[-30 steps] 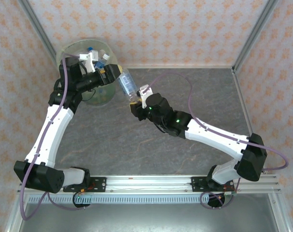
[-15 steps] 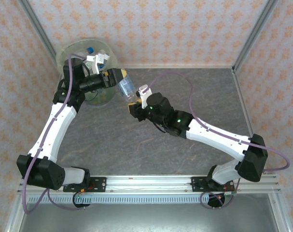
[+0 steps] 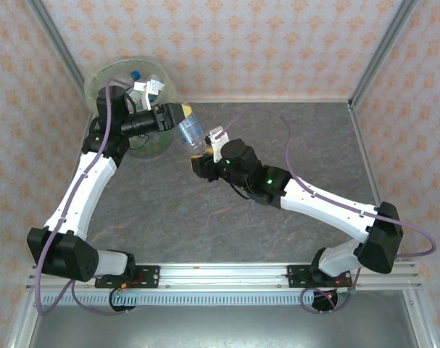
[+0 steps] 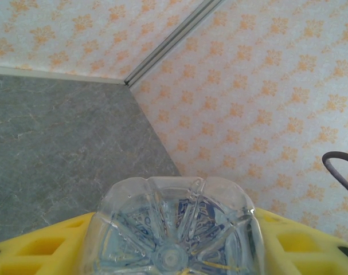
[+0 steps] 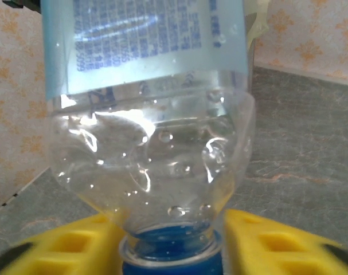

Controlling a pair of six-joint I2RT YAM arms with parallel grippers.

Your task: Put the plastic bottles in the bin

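A clear plastic bottle point(image 3: 190, 131) with a pale-blue label and a blue cap point(image 5: 171, 255) hangs in the air between my two arms, just right of the bin point(image 3: 104, 72). My left gripper point(image 3: 175, 116) is shut on its ribbed base point(image 4: 174, 223), with yellow fingers point(image 4: 59, 240) pressed against both sides. At the cap end, my right gripper point(image 3: 203, 156) stands open; its yellow fingers point(image 5: 277, 240) flank the cap with a slight gap. The bin is a round pale-green bucket in the far left corner, and other bottles point(image 3: 148, 88) lie inside it.
Patterned walls and metal frame posts point(image 3: 379, 51) enclose the grey stone-look tabletop point(image 3: 277, 130). The left arm's upper links point(image 3: 82, 181) stretch toward the bin, and a purple cable point(image 3: 277, 119) loops above the right arm.
The left gripper closed onto the bottle's base and drew slightly away from the bin. The right jaws, shut on the cap before, have opened.
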